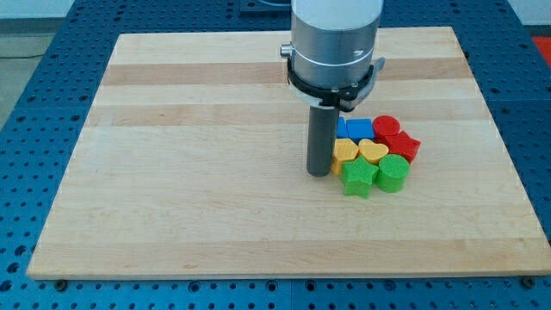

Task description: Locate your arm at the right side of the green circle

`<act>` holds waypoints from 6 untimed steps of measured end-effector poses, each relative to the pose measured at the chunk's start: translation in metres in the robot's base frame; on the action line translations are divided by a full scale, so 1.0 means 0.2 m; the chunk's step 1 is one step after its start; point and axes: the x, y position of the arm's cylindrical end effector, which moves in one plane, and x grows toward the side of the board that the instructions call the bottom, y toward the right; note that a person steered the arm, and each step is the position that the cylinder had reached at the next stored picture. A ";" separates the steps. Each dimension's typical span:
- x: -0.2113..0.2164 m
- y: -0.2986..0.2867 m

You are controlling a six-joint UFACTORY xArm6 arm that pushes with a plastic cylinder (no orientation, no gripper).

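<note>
The green circle (393, 172) is seen at the lower right of a tight block cluster on the wooden board (198, 172), beside the green star (357, 178). My tip (319, 173), holding nothing, is placed just left of that star.

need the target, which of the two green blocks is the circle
The green circle, the rightmost of the pair; the green star beside it has points. My tip is left of both.
</note>
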 end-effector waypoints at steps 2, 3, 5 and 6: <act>0.27 -0.11; 0.41 0.03; 0.36 0.83; 0.14 0.91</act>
